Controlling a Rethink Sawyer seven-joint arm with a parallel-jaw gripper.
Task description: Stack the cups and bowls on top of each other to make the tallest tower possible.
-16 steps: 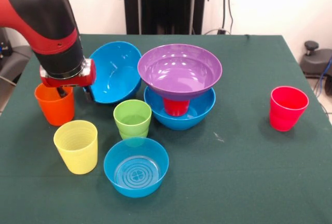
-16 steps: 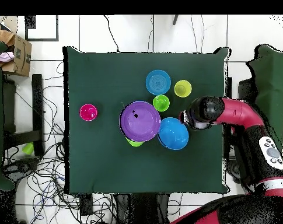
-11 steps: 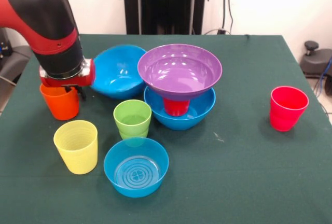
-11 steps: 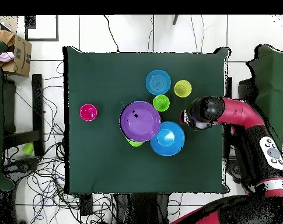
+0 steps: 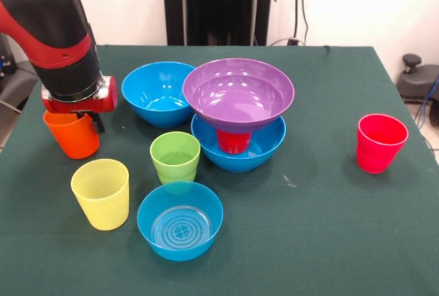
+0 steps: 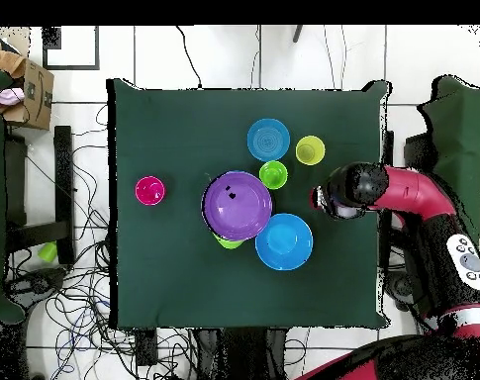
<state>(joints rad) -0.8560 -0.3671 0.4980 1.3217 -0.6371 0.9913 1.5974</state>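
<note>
While the tower (image 5: pixel 238 121) stands at three pieces, most of the stacking remains to be done. At far left of the front view, the tool (image 5: pixel 81 119) sits over the orange cup (image 5: pixel 72 133), which appears lifted slightly off the worktop (image 5: pixel 315 227); the fingers show below the wrist housing, and they grip the cup at its rim. Near and to the right stands the yellow cup (image 5: pixel 101 193). Farther back, a large blue bowl (image 5: pixel 157 93) rests upright and loose. The light green cup (image 5: pixel 175 157) stands just behind the small blue bowl (image 5: pixel 180 220) with the ringed bottom. At centre, the tower consists of a second large blue bowl (image 5: pixel 240 155), a red cup (image 5: pixel 233 141) inside it, and the purple bowl (image 5: pixel 238 94) seated on that cup. At far right, well apart, stands the pinkish-red cup (image 5: pixel 381 142). Judged from this layout, four cups and two bowls in view await placement.
</note>
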